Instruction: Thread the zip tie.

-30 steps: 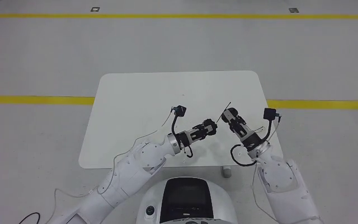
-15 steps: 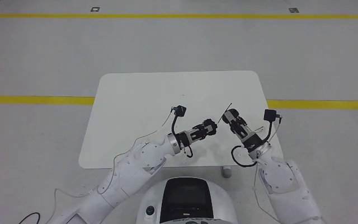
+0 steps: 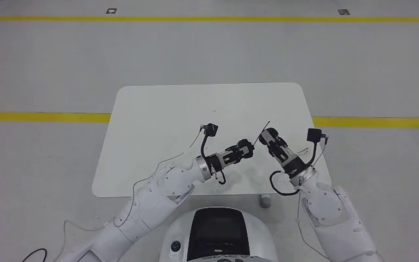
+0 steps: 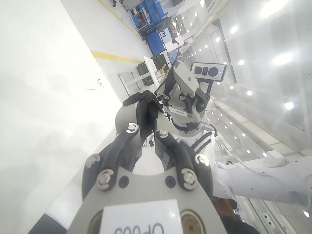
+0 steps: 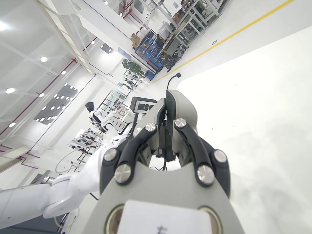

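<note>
Almost nothing has moved since a second ago; the right arm only nudges a touch toward the left one. The zip tie [image 5: 177, 75] [image 3: 266, 124] sticks out of the right gripper [image 5: 167, 98] [image 3: 264, 135], clamped between its closed fingers above the surface [image 3: 163, 118]. Just beside it, the left gripper [image 4: 146, 103] [image 3: 247, 145] has its fingers pressed together; whether it holds anything, I cannot tell. Yellow lines [image 3: 196, 18] cross the grey floor [image 3: 65, 65], and racks [image 5: 192, 18] stand behind.

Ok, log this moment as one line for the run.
right gripper: shut on black zip tie, end protruding | left gripper: shut, contents unclear | both close together above white table
</note>
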